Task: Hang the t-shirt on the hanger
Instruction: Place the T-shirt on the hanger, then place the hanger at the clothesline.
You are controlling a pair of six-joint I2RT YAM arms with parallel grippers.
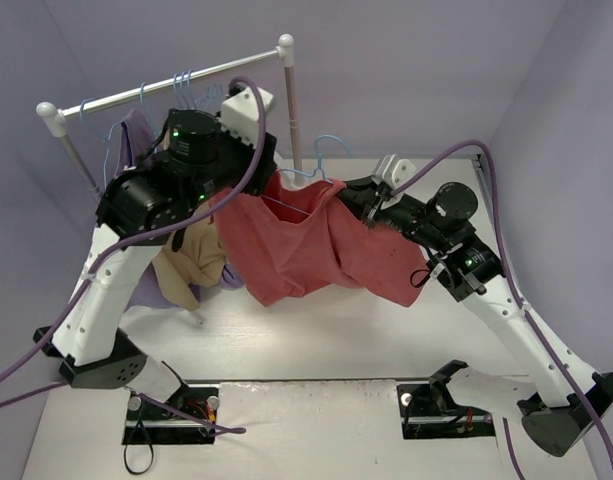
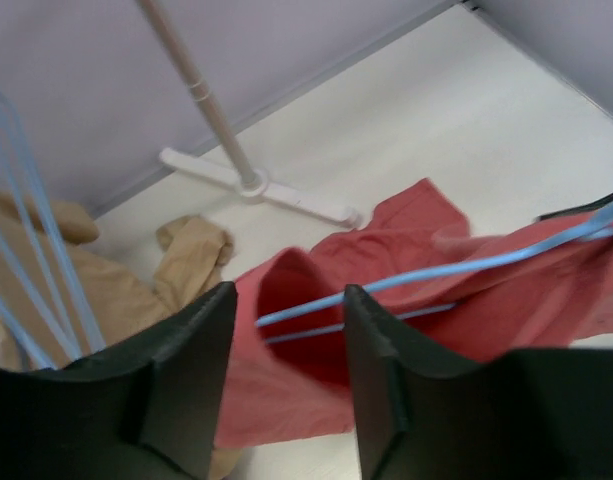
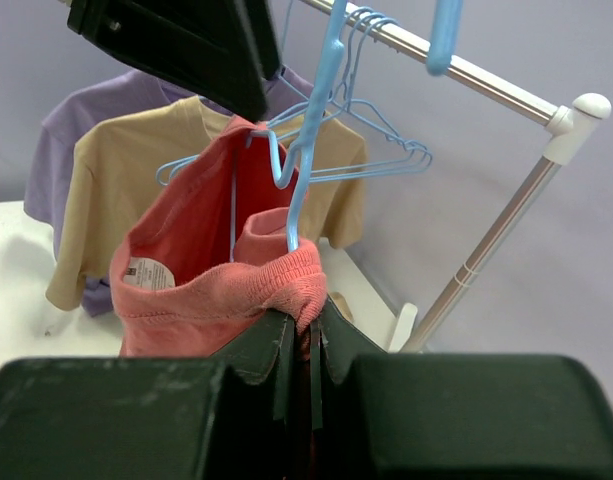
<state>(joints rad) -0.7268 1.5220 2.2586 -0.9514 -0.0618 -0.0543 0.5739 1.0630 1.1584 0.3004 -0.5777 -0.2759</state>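
Note:
The coral-red t-shirt (image 1: 296,250) hangs in the air between my two grippers, above the table. The light-blue hanger (image 1: 324,178) is partly inside it, with its hook sticking up out of the collar (image 3: 311,130). My right gripper (image 1: 371,215) is shut on the ribbed collar, as the right wrist view (image 3: 311,335) shows. My left gripper (image 1: 224,192) is at the shirt's left side. In the left wrist view its jaws (image 2: 286,335) stand open, with the shirt (image 2: 486,290) and the hanger's wire (image 2: 466,266) just beyond them, not gripped.
A clothes rack (image 1: 166,88) stands at the back with spare blue hangers (image 1: 191,90). A tan garment (image 1: 191,260) and a lilac top (image 1: 136,130) hang under my left arm. The rack's post and foot (image 2: 256,190) stand on the white table.

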